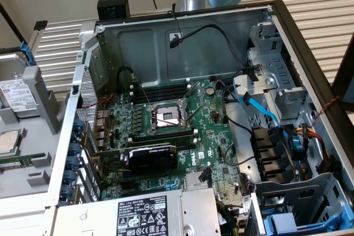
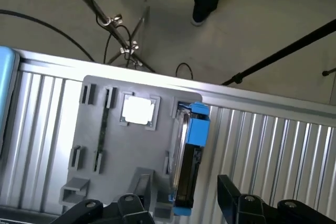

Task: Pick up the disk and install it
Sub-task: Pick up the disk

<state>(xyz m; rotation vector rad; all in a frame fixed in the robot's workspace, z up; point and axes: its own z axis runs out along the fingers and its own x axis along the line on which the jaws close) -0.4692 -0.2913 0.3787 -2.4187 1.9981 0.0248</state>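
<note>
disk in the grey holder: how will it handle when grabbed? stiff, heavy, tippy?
Probably rigid: the disk looks like a metal slab, likely dense for its size. Its blue carrier is plastic, so it may flex or slip if gripped there. It seems to stand on edge in the grey holder, so a sideways push might tilt it.

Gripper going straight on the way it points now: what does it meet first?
Probably the disk, on edge in the grey holder, right between the gripper's open jaws; how far off it is I can't tell.
</note>
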